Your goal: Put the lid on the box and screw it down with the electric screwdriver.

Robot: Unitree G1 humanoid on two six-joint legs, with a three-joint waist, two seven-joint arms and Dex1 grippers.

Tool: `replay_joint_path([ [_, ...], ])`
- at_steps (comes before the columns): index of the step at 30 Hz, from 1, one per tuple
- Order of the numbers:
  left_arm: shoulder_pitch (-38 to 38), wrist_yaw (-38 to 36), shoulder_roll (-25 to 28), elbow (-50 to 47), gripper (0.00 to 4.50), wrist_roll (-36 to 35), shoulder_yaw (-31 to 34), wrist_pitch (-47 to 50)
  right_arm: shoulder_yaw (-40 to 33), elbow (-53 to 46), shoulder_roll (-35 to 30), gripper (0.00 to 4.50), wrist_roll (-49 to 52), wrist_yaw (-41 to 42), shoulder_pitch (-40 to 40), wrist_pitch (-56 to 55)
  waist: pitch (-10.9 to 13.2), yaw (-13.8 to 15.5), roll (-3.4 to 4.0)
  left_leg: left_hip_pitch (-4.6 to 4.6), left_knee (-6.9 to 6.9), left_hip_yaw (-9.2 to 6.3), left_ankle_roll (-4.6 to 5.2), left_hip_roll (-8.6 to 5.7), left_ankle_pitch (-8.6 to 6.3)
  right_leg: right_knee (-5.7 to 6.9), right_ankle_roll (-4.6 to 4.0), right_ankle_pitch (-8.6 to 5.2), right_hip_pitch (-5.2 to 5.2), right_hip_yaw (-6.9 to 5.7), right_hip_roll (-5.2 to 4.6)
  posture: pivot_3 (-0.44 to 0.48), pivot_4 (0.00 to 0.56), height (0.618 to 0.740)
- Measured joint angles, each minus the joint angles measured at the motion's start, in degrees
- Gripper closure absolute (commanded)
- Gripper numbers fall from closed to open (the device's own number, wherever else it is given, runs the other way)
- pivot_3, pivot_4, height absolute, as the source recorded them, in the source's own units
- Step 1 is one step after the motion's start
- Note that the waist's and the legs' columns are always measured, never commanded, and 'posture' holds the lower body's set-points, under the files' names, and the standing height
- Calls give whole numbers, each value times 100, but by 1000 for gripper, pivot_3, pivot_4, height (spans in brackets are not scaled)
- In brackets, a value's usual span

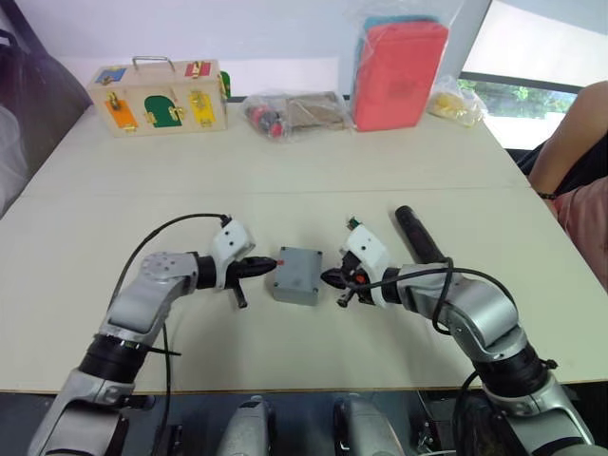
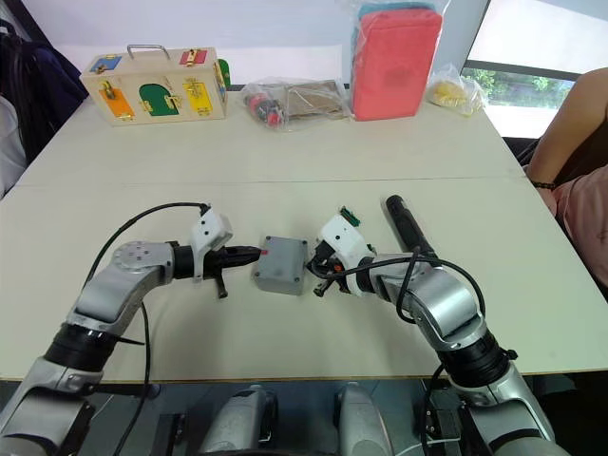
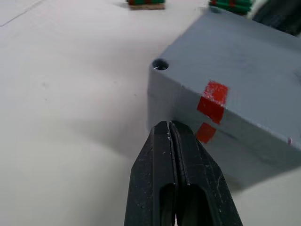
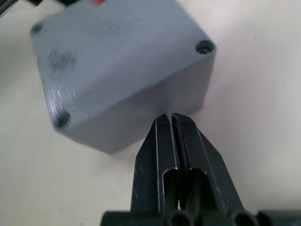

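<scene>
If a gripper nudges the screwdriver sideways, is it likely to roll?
Probably yes: the screwdriver is a round black cylinder lying flat on the smooth table, with nothing against it. It looks rigid, so it should move as one piece. Its smooth barrel may slip between narrow fingers.

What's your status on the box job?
Both grippers shut, left gripper and right gripper flanking the box. Lid already on, red marks lined up. Electric screwdriver lies untouched beyond the right arm. Nothing in the way.
</scene>
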Motion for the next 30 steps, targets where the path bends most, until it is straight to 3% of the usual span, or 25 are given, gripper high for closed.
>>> replay_joint_path([
  [8, -456, -146, -397, 726, 4500, 227, -130, -361, -26, -569, 101, 4457, 233, -158, 88, 708, 0, -7, 0, 1, 0, -1, 0, 0, 0, 3, 0, 0, 0, -1, 1, 0, 150, 730],
  [14, -458, -423, -131, 994, 4500, 432, -233, -691, -398, -556, -288, 4457, 164, -206, -154, 633, 0, -17, 0, 1, 0, 0, 0, -1, 0, 2, 0, 0, 0, 0, 0, 0, 150, 730],
  [23, 706, -1122, 994, -519, 4500, 54, 15, -253, -227, 647, -170, 4457, -270, -11, -393, -515, 0, -15, 1, 3, -2, -1, 0, 3, 0, 4, 0, 0, -1, 3, -3, 0, 150, 730],
  [30, 771, -869, 758, -868, 4500, -44, 22, -48, 39, 1083, 109, 4457, -363, 218, -467, -960, 0, 2, 0, 2, 1, 0, 0, -1, 0, 4, 0, 0, 2, 2, -5, 0, 150, 730],
])
